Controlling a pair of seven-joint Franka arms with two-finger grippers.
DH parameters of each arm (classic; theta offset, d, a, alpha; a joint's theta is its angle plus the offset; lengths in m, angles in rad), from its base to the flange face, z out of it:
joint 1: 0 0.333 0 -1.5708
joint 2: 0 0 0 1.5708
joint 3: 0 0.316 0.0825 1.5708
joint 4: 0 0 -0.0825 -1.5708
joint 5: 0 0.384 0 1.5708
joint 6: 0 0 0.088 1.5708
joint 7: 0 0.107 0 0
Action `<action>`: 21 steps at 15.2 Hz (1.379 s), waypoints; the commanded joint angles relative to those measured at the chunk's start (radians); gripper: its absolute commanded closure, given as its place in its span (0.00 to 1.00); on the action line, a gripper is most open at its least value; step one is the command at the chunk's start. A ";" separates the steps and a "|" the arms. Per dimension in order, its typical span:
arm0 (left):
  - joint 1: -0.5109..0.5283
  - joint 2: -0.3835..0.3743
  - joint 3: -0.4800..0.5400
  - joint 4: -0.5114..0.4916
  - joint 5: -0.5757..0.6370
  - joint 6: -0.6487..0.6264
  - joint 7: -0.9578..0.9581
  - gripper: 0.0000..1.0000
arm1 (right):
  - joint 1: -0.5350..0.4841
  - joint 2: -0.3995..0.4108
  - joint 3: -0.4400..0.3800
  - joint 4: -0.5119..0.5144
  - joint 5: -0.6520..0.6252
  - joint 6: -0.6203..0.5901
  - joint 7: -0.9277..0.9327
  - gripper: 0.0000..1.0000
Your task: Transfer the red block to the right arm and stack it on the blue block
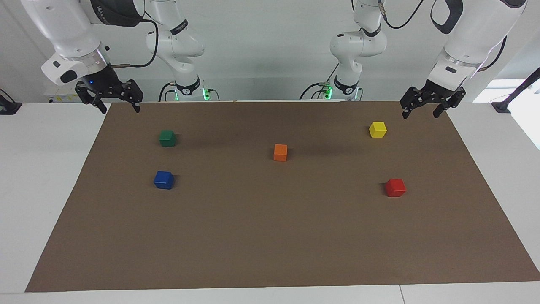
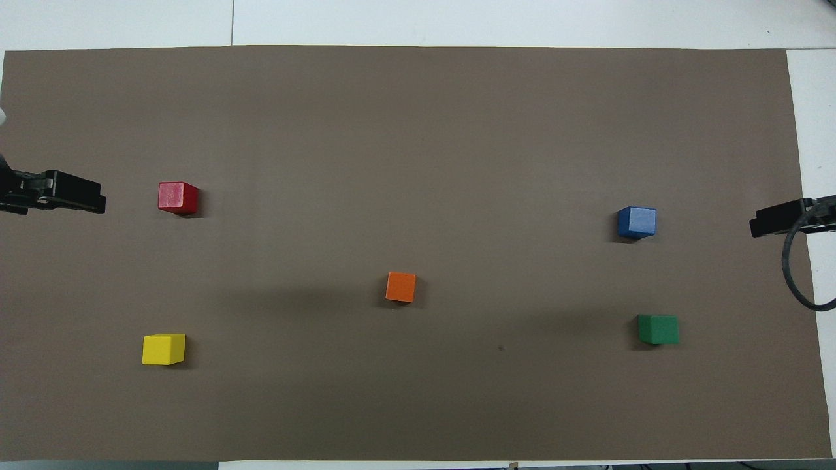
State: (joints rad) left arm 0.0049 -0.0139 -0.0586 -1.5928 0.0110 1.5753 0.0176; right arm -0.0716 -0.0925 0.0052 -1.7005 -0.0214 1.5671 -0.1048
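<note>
The red block rests on the brown mat toward the left arm's end. The blue block rests on the mat toward the right arm's end, with nothing on it. My left gripper hangs open and empty over the mat's edge at its own end, apart from the red block. My right gripper hangs open and empty over the mat's edge at the other end, apart from the blue block.
An orange block sits mid-mat. A yellow block lies nearer to the robots than the red one. A green block lies nearer to the robots than the blue one. The brown mat covers a white table.
</note>
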 commanded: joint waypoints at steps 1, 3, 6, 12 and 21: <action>-0.019 -0.006 0.020 -0.006 -0.016 -0.005 -0.008 0.00 | -0.020 -0.019 0.009 -0.016 0.020 -0.007 -0.003 0.00; -0.020 -0.009 0.022 -0.009 -0.014 0.003 0.001 0.00 | -0.019 -0.019 0.009 -0.016 0.020 -0.007 -0.001 0.00; -0.020 -0.012 0.022 -0.016 -0.013 0.012 -0.010 0.00 | -0.019 -0.019 0.009 -0.016 0.020 -0.007 -0.001 0.00; 0.004 -0.014 0.033 -0.041 -0.014 0.067 -0.010 0.00 | -0.017 -0.021 0.010 -0.021 0.021 -0.009 -0.001 0.00; 0.013 0.104 0.034 -0.244 -0.014 0.440 -0.011 0.00 | -0.034 -0.061 0.009 -0.195 0.257 0.033 -0.088 0.00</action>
State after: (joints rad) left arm 0.0084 0.0876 -0.0277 -1.7507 0.0105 1.8944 0.0131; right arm -0.0774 -0.1134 0.0039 -1.8143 0.1639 1.5719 -0.1257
